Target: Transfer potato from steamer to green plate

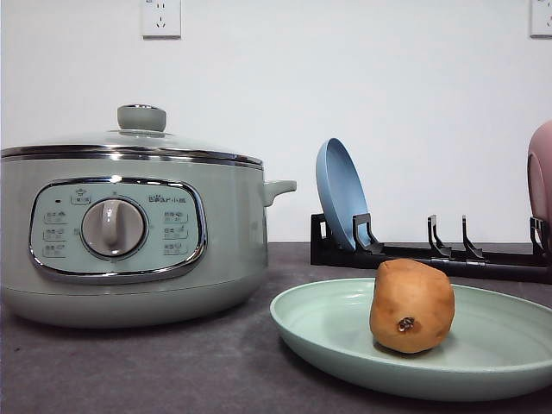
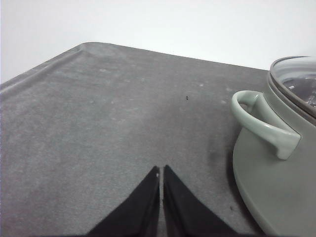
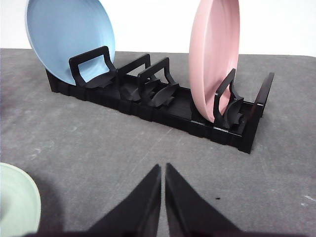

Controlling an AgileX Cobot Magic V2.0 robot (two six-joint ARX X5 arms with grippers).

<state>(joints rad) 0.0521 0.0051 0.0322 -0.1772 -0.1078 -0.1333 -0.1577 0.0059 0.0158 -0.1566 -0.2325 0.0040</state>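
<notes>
potato (image 1: 411, 305) on green plate (image 1: 492, 366), plate cut off rt, steamer (image 1: 129, 233) lidded, both grippers' jaws closed, empty

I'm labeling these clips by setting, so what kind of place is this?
Probably a mock kitchen counter set up indoors rather than a real kitchen. An electric steamer with a dial panel, a black dish rack holding a blue plate and a pink plate, plus a potato on a green plate, sit on a grey mat against a bare white wall.

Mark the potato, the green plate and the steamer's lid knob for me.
potato (image 1: 412, 304): front view, middle of its skin, above the dark eye.
green plate (image 1: 328, 323): front view, bare inner surface left of the potato.
lid knob (image 1: 141, 117): front view, side of the knob.
</notes>
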